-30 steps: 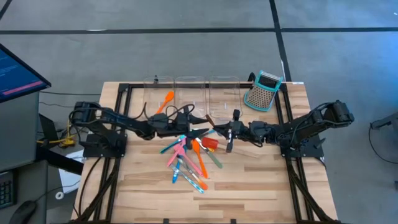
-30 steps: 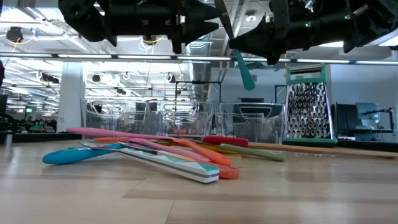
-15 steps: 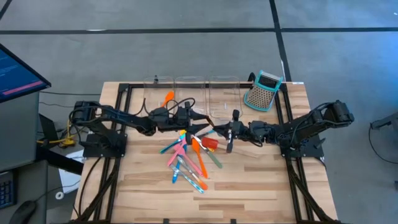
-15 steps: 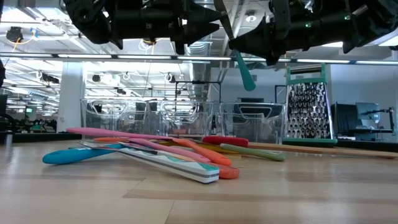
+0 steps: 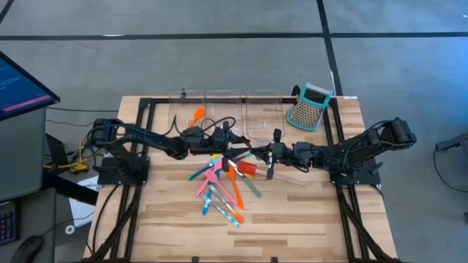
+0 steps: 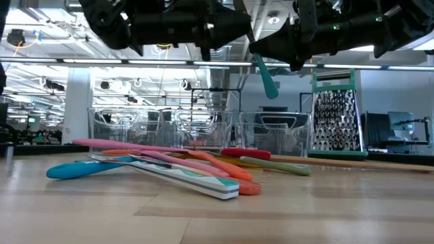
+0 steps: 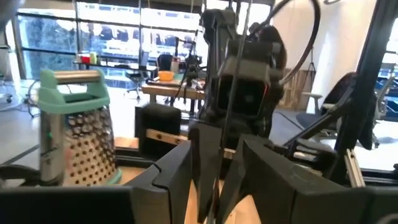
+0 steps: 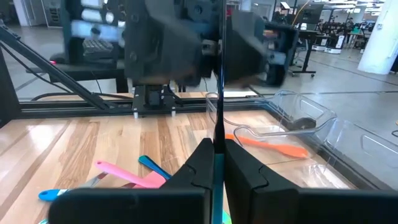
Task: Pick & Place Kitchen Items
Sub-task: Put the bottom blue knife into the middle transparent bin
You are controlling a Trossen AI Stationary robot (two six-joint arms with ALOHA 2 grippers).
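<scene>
My right gripper (image 5: pixel 254 153) is shut on a slim utensil with a teal spoon end (image 6: pixel 266 76), above the middle of the table. My left gripper (image 5: pixel 241 145) is open and faces it. In the left wrist view the left fingers (image 7: pixel 186 171) stand on either side of the utensil's thin handle (image 7: pixel 219 130). A pile of orange, pink, teal and blue utensils (image 5: pixel 223 183) lies on the table below both grippers. An orange spatula (image 5: pixel 196 117) lies in the left clear bin (image 5: pixel 183 98). My right gripper pinches the utensil's thin handle (image 8: pixel 218 124) between its two fingers, coming level from the table's right side and lying across it. The utensil stands nearly upright, teal end down, clear of the table. My left gripper: I cannot tell whether its fingers touch the handle.
Three clear bins (image 5: pixel 223 109) stand in a row at the far side, with a teal-and-grey box grater (image 5: pixel 308 107) to their right. The table's near edge is bare wood. A monitor (image 5: pixel 22 84) stands off the table's left edge.
My left gripper has moved toward the table's right edge, up to my right gripper and the utensil it holds, until its fingers stand on either side of the handle. My right gripper and the utensil have kept still.
</scene>
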